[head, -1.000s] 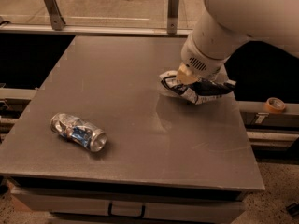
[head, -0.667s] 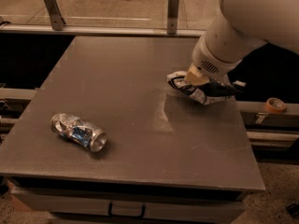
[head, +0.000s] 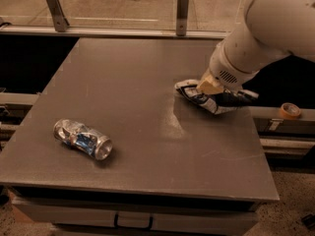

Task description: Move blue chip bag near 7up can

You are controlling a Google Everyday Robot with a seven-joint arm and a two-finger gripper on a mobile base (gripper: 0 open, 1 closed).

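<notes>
Just inside the table's (head: 128, 107) right-hand edge, as viewed, the gripper (head: 210, 87) was seen opening on the blue chip bag (head: 219, 101), its tan fingertip (head: 208, 86) pressed into the upper fold of the crumpled foil. The bag was being let go low over the grey surface, and whether its underside touched the tabletop could not be told. Its white-edged left end was turned toward the middle of the table, while its dark navy right end was stretched out to the table's edge. The white arm (head: 268, 28) was angled down from the upper right corner, and much of the bag's top was hidden by the wrist. A crushed silver-and-blue can (head: 82, 139) was left lying on its side near the front left part of the table, well apart from the bag and the gripper. A roll of tan tape (head: 289, 110) was set on a ledge just beyond the table's right side. Two metal posts (head: 182, 11) were stood behind the far edge, and a drawer handle (head: 134, 222) was shown below the front edge.
</notes>
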